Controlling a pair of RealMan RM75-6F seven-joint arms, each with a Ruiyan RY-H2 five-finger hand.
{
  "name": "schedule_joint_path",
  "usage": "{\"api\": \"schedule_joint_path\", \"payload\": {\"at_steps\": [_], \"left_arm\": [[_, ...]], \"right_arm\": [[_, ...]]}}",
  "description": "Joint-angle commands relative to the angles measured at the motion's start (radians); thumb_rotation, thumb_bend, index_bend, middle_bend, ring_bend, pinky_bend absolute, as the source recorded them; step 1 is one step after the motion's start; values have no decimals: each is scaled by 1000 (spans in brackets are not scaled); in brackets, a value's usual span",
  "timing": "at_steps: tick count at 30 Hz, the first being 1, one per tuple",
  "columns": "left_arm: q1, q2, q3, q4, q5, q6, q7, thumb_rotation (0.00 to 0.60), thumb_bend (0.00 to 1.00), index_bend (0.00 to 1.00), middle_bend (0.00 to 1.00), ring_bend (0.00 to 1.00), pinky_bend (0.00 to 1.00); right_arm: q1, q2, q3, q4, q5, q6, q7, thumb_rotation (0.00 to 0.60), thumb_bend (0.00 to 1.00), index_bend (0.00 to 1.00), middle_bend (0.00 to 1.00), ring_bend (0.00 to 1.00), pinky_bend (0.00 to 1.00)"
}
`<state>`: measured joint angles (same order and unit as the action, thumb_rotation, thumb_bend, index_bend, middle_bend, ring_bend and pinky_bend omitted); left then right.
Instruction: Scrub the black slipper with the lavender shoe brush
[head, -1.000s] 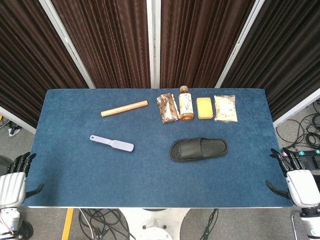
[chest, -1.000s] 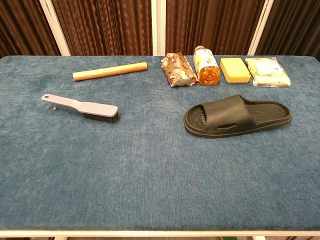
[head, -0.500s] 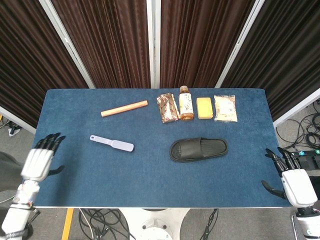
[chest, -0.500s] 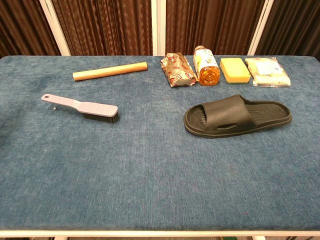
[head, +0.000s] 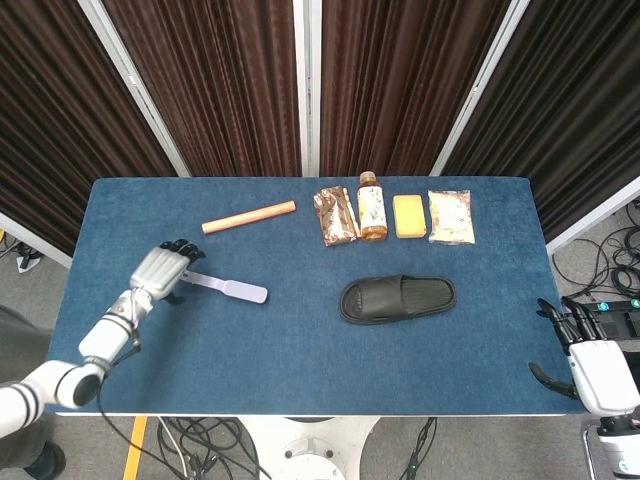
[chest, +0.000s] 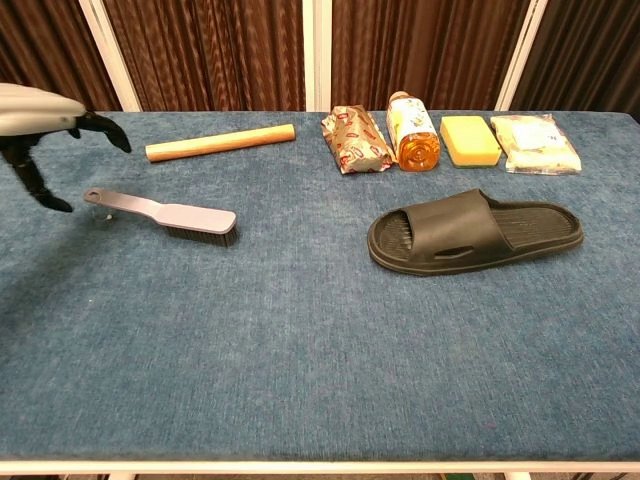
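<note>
The lavender shoe brush (head: 226, 287) (chest: 165, 214) lies on the blue table, bristles down, its handle end pointing left. My left hand (head: 162, 271) (chest: 45, 130) hovers over that handle end with fingers spread and nothing in them; whether it touches the handle I cannot tell. The black slipper (head: 397, 298) (chest: 474, 233) rests sole down at centre right, toe end to the left. My right hand (head: 592, 366) hangs open off the table's right front corner, far from both objects, and shows only in the head view.
Along the far side lie a wooden stick (head: 248, 216), a brown snack packet (head: 335, 215), an amber bottle (head: 372, 208), a yellow sponge (head: 408, 215) and a pale packet (head: 450, 216). Dark curtains stand behind the table (head: 300, 360).
My left hand has swung from beyond the table's left edge in over the table to the brush handle. The right hand has barely shifted. Brush and slipper have not moved.
</note>
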<state>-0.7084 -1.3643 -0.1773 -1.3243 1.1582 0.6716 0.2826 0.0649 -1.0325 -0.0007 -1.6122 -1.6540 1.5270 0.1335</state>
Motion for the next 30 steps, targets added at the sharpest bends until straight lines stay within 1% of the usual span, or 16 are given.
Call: {"api": "schedule_joint_path", "payload": {"at_steps": [1,9,12,16,18,23,30], "left_arm": [[-52,-45,2,56,-50,-48,29,600,203,342,349,209,254],[-116,-82,45,125,-145,-132,73,600,203,384,390,240,263],[-129,-91,60,129,-171,-128,91,600,203,403,426,281,288],[-151,-104,76,132,-216,-129,116,600,203,405,430,284,350],[-165,-111,85,136,-243,-129,134,600,203,407,445,300,361],[-188,-121,109,131,-304,-116,171,600,203,454,501,363,414],[-222,-126,151,133,-386,-132,206,600,203,469,527,380,419]], "right_arm": [[0,-1,0,3,7,-4,4,600,134,46,222,19,85],[1,-5,2,14,21,-12,17,600,133,46,222,19,85],[-1,-5,1,18,29,-15,20,600,133,46,222,19,85],[-4,-5,-1,23,36,-18,24,600,133,46,222,19,85],[-6,-5,-1,27,39,-17,29,600,134,46,222,19,85],[-9,-3,0,34,49,-19,40,600,134,46,222,19,85],[-6,-9,1,44,55,-29,51,600,134,46,222,19,85]]}}
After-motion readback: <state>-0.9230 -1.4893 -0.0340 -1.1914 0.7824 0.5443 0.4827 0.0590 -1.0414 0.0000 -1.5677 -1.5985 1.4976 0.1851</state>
